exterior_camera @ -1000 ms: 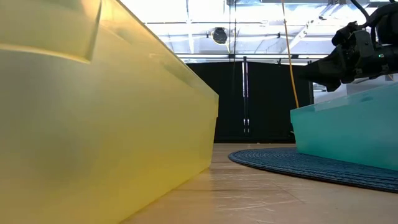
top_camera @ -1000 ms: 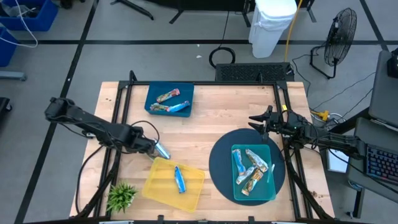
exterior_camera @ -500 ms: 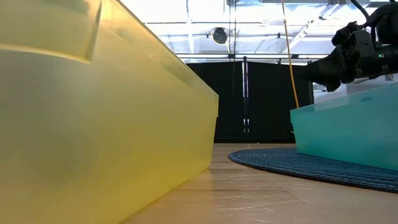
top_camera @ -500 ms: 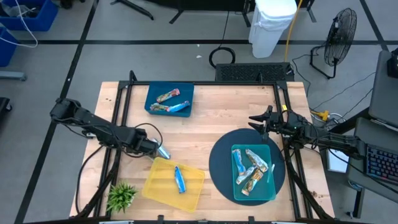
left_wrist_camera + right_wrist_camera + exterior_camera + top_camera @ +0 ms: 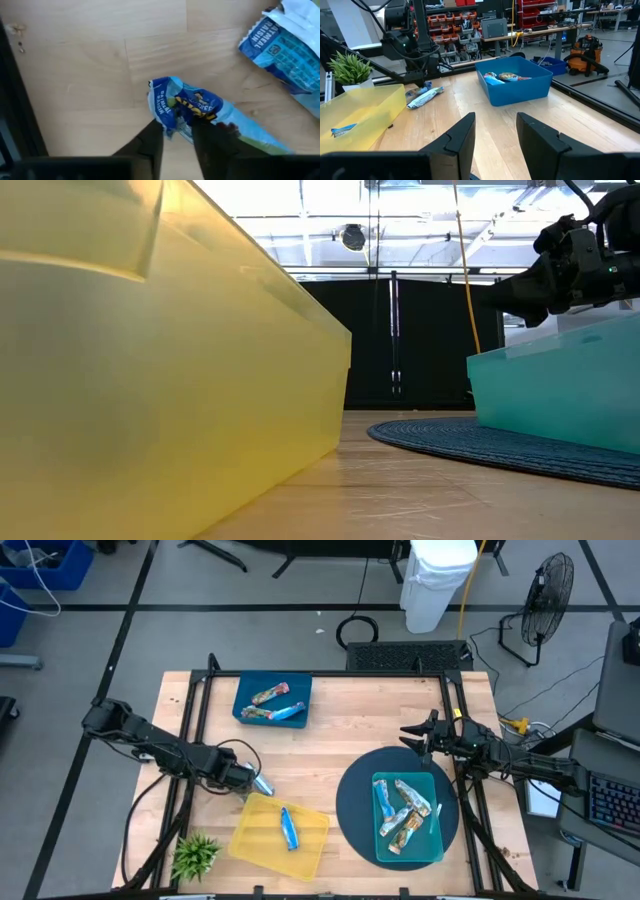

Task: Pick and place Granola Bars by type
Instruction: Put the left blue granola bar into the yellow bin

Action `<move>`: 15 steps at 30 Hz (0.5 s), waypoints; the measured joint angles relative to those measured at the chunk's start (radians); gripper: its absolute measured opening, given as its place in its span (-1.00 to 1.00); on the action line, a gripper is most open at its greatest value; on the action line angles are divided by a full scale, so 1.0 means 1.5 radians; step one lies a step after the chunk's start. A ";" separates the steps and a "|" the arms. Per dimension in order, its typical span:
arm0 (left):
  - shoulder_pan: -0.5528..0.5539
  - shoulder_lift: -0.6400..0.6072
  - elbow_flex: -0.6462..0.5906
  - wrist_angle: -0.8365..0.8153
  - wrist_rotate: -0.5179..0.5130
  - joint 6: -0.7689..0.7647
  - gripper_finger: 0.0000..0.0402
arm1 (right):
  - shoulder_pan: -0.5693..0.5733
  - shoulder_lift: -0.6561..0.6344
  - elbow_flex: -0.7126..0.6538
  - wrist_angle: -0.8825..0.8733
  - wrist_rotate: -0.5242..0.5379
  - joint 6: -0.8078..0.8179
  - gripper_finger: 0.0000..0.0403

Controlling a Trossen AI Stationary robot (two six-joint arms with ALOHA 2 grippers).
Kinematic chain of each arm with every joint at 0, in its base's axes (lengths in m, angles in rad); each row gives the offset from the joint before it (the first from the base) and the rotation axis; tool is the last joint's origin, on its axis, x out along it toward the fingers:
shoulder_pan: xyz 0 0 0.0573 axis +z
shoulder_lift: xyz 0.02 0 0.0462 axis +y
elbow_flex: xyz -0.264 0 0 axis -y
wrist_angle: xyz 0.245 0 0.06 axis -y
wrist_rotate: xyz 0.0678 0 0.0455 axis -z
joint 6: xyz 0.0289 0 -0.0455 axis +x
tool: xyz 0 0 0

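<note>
Your left end effector [image 5: 243, 778] sits low on the worktop [image 5: 340, 735], fingers [image 5: 150, 142] pinched nearly closed on the end of a blue bar [image 5: 187, 107]. That bar lies flat on the wood, sticking out ahead of the fingers, just off the yellow tray's [image 5: 250, 840] near corner. A second blue-white bar [image 5: 285, 47] lies a little beyond it in the left wrist view; you can't tell there whether it is inside the tray.

One blue bar [image 5: 289, 828] lies in the yellow tray, just past your left end effector. The plant [image 5: 195, 856] is beside that tray at the worktop edge.

The blue bin [image 5: 245, 692], farther ahead and to the side of the left end effector, holds three or so bars [image 5: 272, 704], multicoloured and blue mixed.

Teal tray [image 5: 438, 840] on the round dark mat [image 5: 350, 800] holds a pile of bars [image 5: 405, 810], mixed types.

Your right end effector [image 5: 410, 739] hovers beside the mat, near the teal tray's far corner, fingers [image 5: 465, 135] apart, nothing held.
</note>
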 joint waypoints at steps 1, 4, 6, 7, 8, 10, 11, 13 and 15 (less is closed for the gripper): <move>0.000 0.000 0.000 -0.002 0.000 0.000 -0.55 | 0.000 0.000 0.000 0.000 0.000 0.000 -0.33; 0.000 0.001 -0.001 -0.004 -0.004 0.006 -0.82 | 0.000 0.000 0.000 0.000 0.000 0.000 -0.33; 0.000 0.001 -0.002 -0.004 -0.014 0.013 -0.93 | 0.000 0.000 0.000 0.000 0.000 0.000 -0.33; 0.000 0.001 -0.002 -0.005 -0.022 0.014 -0.94 | 0.000 0.000 0.000 0.000 0.000 0.000 -0.33; 0.000 0.001 -0.001 -0.008 -0.030 0.015 -0.93 | 0.000 0.000 0.000 0.000 0.000 0.000 -0.33; 0.000 0.001 0.005 -0.014 -0.050 0.018 -0.92 | 0.000 0.000 0.000 0.000 0.000 0.000 -0.33; 0.000 0.000 0.010 -0.017 -0.061 0.021 -0.94 | 0.000 0.000 0.000 0.000 0.000 0.000 -0.33; 0.000 0.000 0.023 -0.035 -0.083 0.033 -0.96 | 0.000 0.000 0.000 0.000 0.000 0.000 -0.33; 0.000 0.000 0.041 -0.059 -0.097 0.042 -0.96 | 0.000 0.000 0.000 0.000 0.000 0.000 -0.33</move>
